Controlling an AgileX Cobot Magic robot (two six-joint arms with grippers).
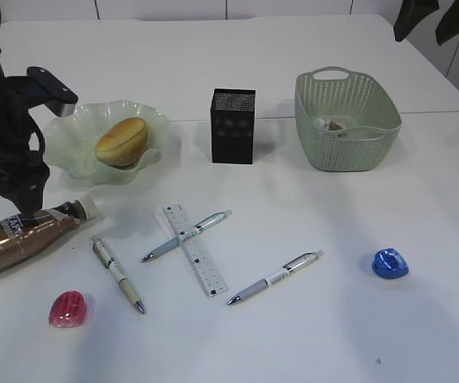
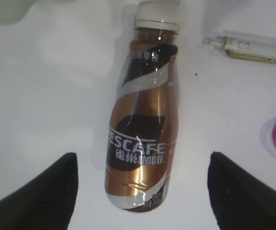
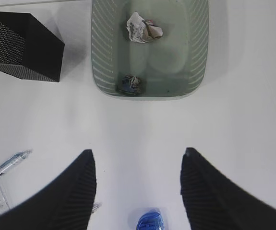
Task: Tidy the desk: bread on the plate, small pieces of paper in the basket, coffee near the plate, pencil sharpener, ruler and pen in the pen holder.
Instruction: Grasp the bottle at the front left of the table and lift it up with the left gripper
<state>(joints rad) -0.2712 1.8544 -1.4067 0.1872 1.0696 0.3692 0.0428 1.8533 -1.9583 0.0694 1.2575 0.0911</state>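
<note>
While poised at the desk's [image 1: 333, 319] left edge, straddled with the wide-spread left gripper [image 2: 143, 154], untouched, the coffee [image 1: 25, 237] lying sideways just before the plate [image 1: 69, 128] with the bread [image 1: 121, 141], seemingly its intended spot; held the right gripper [image 3: 138, 152] spread, empty, before the basket [image 3: 99, 48].

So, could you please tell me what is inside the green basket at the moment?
In the right wrist view the basket holds two crumpled paper pieces: a white one near the far end and a darker, bluish one against the near wall. The exterior view hides most of the inside behind the wall.
</note>
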